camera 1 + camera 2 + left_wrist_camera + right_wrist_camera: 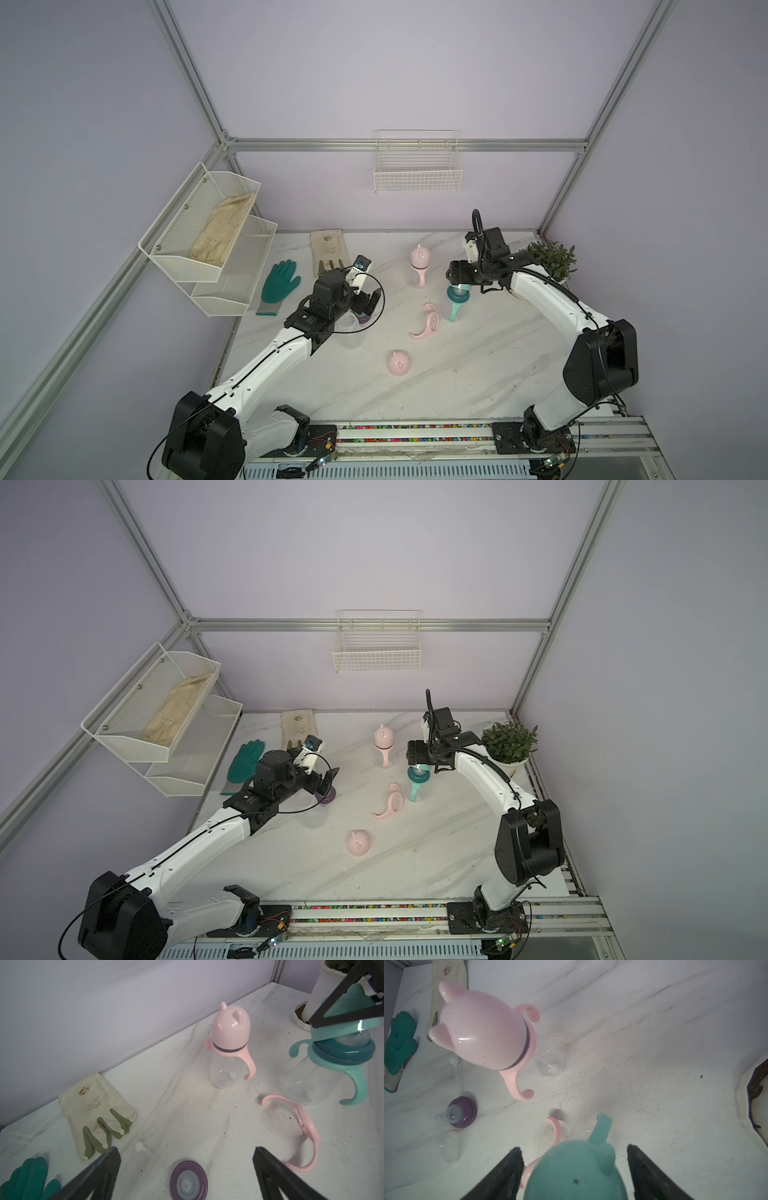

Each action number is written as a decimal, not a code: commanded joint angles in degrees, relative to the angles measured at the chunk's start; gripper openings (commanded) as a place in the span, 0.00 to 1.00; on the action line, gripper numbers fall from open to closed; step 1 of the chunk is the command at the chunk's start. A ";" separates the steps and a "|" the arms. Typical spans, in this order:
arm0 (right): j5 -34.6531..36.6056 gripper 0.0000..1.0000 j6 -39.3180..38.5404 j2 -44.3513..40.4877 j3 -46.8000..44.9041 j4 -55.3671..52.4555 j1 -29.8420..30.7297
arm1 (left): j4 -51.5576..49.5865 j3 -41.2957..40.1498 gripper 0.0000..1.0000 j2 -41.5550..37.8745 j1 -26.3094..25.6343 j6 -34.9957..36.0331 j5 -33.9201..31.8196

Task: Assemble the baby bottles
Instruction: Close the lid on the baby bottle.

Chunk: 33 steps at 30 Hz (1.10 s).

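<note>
Right wrist view: we see our right tool apart, straddling the mint cap tilted atop the mint bottle on the worktop. Our left tool gapes by the purple collar.

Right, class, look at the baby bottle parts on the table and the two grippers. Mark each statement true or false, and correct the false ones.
1. The pink bottle near the back wall wears its eared cap. True.
2. The loose pink cap is gripped by an arm. False: it sits alone on the marble table, with no gripper near it.
3. The left gripper is open above the purple nipple collar. True.
4. The mint cap is seated squarely on the mint bottle. False: it is tilted over the bottle, between the fingers of the right gripper.
</note>
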 commanded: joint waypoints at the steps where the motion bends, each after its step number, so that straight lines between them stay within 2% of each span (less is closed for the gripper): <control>1: -0.92 0.75 0.55 -0.57 -0.27 0.84 -0.39 | 0.82 4.19 1.00 -0.56 0.26 0.70 -0.38; 8: -0.73 0.63 -0.85 -2.14 -1.16 1.54 -0.41 | 0.73 4.19 1.00 -0.47 0.23 0.73 -0.38; 19: 0.67 0.57 -2.79 -10.11 -6.73 9.42 -0.43 | 0.79 4.38 1.00 -0.03 0.25 0.70 -0.56; 33: -2.19 0.49 -6.98 -24.31 -26.00 32.32 -0.19 | 0.97 4.46 1.00 0.47 0.23 0.04 -0.34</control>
